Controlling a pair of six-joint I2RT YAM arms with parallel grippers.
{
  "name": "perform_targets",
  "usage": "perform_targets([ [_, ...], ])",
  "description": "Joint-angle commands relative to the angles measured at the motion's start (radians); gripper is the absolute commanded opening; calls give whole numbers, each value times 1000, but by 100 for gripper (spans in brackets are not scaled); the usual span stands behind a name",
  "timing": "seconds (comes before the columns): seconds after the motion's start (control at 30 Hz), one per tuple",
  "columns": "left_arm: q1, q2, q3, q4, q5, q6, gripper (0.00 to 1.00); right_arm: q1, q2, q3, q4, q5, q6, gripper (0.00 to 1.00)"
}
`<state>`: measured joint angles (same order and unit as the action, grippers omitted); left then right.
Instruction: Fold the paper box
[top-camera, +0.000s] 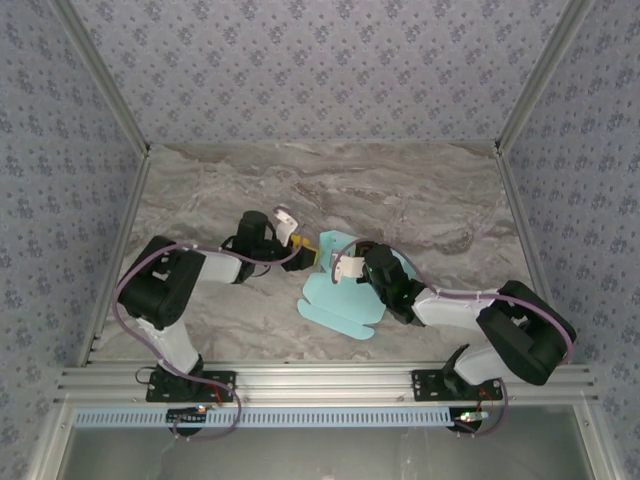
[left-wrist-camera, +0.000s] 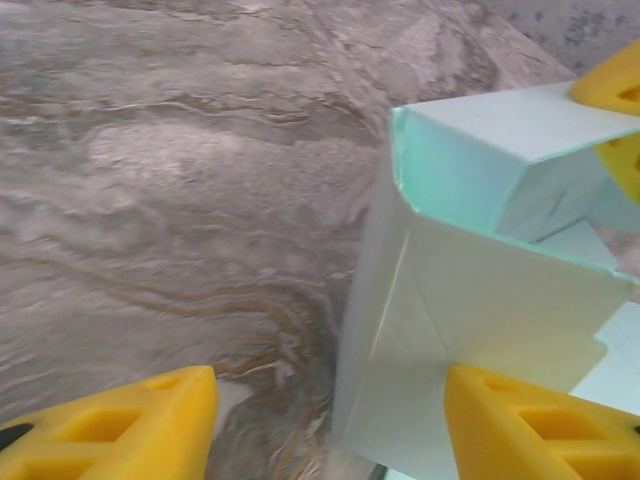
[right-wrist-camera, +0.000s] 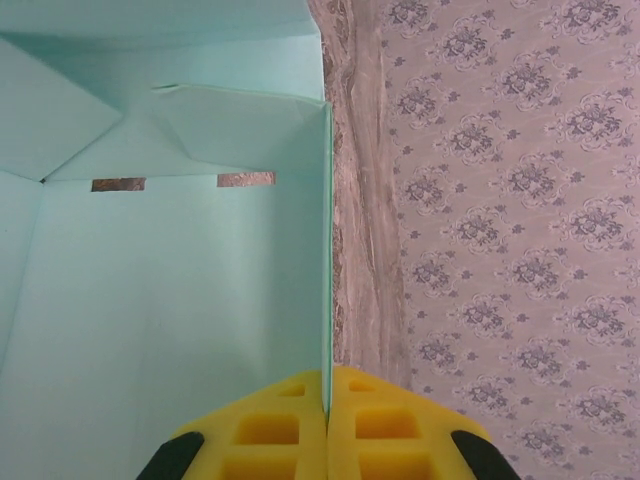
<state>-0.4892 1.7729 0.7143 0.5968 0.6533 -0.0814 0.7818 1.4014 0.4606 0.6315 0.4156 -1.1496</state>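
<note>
The paper box (top-camera: 340, 300) is light blue card, partly folded, lying at the table's middle with some walls raised. My right gripper (top-camera: 343, 268) is shut on the top edge of one upright wall; in the right wrist view that thin edge runs into the pinched gripper (right-wrist-camera: 328, 405), with the box's inside (right-wrist-camera: 180, 300) to the left. My left gripper (top-camera: 303, 257) stands open at the box's left corner. In the left wrist view a folded wall (left-wrist-camera: 430, 300) stands between the gripper's (left-wrist-camera: 330, 430) yellow fingers, against the right one (left-wrist-camera: 540, 430) and apart from the left one (left-wrist-camera: 130, 430).
The grey marbled tabletop (top-camera: 420, 200) is bare behind and to the left of the box. Patterned walls (top-camera: 330, 70) enclose the back and both sides. An aluminium rail (top-camera: 330, 380) carrying both arm bases runs along the near edge.
</note>
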Motion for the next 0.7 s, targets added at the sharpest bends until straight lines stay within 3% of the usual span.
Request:
perform_targets([
  [0.0, -23, 24, 46, -20, 74, 31, 62, 10, -17, 1, -24, 18, -7, 0],
  [0.67, -89, 69, 92, -2, 30, 39, 62, 14, -24, 10, -56, 11, 10, 0],
])
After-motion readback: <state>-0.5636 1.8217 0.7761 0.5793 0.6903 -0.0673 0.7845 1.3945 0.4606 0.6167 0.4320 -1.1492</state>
